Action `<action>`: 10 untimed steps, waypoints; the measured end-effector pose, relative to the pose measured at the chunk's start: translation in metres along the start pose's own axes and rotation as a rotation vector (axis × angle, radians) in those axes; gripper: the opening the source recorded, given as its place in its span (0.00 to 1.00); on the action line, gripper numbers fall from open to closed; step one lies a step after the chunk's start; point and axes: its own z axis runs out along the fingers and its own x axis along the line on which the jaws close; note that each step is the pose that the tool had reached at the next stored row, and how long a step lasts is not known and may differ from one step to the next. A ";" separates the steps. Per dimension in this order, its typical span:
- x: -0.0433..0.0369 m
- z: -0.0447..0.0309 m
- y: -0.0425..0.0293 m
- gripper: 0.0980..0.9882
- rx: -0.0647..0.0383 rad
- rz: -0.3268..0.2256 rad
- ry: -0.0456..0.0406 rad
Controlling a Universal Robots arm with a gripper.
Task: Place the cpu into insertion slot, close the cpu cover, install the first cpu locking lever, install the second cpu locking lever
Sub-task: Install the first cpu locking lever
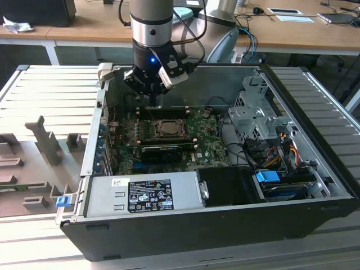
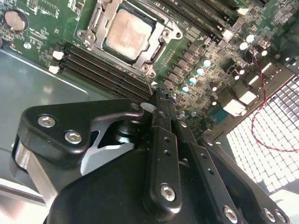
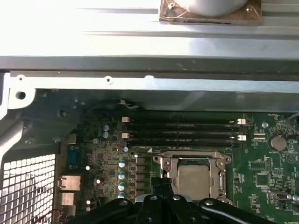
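Arm [image 1: 151,22] hangs vertical, fingers [image 2: 159,121] seemingly closed near the cpu [image 2: 128,32]

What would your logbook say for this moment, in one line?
silvery square cpu: in silver-rimmed insertion slot | silver cpu cover: down around it | black gripper: shut, can't tell if it grips anything, above green motherboard

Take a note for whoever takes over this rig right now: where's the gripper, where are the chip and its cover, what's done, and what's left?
Gripper: jaws look shut, tips low over the motherboard, by the memory slots next to the chip.
Chip: seated, with the cover down around it.
Done: chip placed, cover closed.
Left: both locking levers. A thin rod runs up to the jaw tips; I cannot tell whether it is gripped.
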 end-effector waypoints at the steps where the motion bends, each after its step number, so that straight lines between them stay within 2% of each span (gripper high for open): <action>1: 0.0021 0.0005 0.0000 0.01 -0.003 -0.002 -0.0008; 10: 0.0102 0.0028 -0.0002 0.01 -0.009 -0.012 -0.0033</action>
